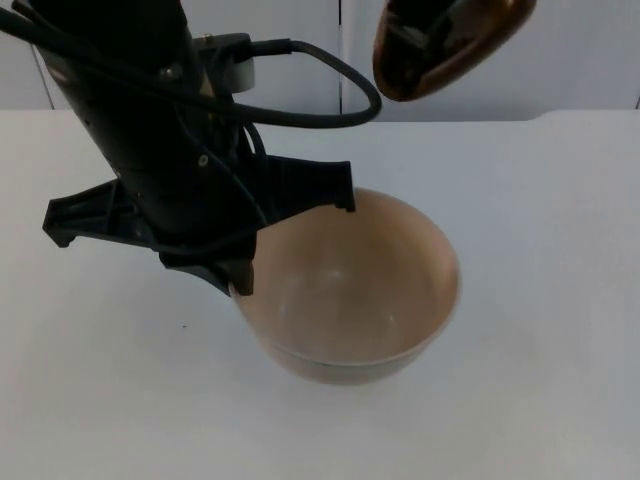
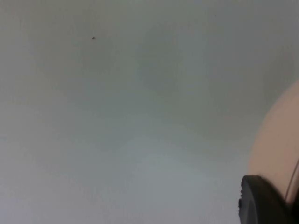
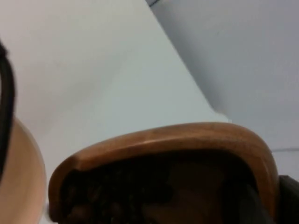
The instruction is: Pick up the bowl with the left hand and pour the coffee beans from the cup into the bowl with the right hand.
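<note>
A beige bowl [image 1: 350, 290] hangs in the middle of the top view, its inside bare. My left gripper [image 1: 240, 280] is shut on the bowl's left rim; in the left wrist view a black fingertip [image 2: 264, 203] lies against the bowl's wall [image 2: 275, 144]. A brown wooden cup [image 1: 450, 40] is tilted in the air up and to the right of the bowl. In the right wrist view dark coffee beans [image 3: 121, 196] lie inside the cup [image 3: 177, 137]. My right gripper [image 3: 275, 196] is shut on the cup, with the bowl's rim [image 3: 23, 177] beyond it.
The white table [image 1: 540, 300] spreads around and under the bowl and ends at the grey partition wall [image 1: 300, 80]. A tiny dark speck [image 1: 184, 326] lies on the table left of the bowl.
</note>
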Robot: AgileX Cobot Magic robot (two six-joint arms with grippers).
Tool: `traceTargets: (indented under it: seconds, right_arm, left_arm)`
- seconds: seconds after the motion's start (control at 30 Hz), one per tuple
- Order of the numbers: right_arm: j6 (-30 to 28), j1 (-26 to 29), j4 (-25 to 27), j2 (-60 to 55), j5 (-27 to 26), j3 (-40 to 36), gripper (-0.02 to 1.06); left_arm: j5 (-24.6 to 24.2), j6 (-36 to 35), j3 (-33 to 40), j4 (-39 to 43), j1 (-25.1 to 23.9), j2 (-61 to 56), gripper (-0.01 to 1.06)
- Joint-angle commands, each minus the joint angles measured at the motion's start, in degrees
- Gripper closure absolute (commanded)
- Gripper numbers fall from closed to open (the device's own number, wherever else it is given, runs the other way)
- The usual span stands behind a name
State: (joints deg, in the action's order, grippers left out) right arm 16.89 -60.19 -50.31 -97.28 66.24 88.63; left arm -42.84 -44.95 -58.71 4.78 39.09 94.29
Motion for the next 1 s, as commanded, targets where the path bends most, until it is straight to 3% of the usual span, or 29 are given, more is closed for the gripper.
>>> traceTargets:
  seconds: [0.0, 0.23, 0.67, 0.8, 0.97]
  right_arm:
    - [-1.92, -1.02, -2.04, 0.9, 0.27, 0.44, 1.05]
    - [-8.67, -1.15, -2.95, 0.9, 0.27, 0.44, 1.05]
    - [-10.34, -1.75, -5.26, 0.9, -2.11, 0.44, 1.05]
    - [-10.92, -3.28, -9.5, 0.9, -2.24, 0.44, 1.05]
    - [-13.5, -4.42, -11.09, 0.9, -2.24, 0.44, 1.05]
  left_arm:
    - [0.32, -0.42, 0.24, 0.12, 0.26, -0.41, 1.05]
    - [0.32, -0.42, 0.24, 0.12, 0.26, -0.41, 1.05]
    - [0.42, -0.42, 0.24, 0.12, 0.26, -0.41, 1.05]
    - [0.56, -0.42, 0.24, 0.12, 0.26, -0.41, 1.05]
    - [0.56, -0.42, 0.24, 0.12, 0.26, -0.41, 1.05]
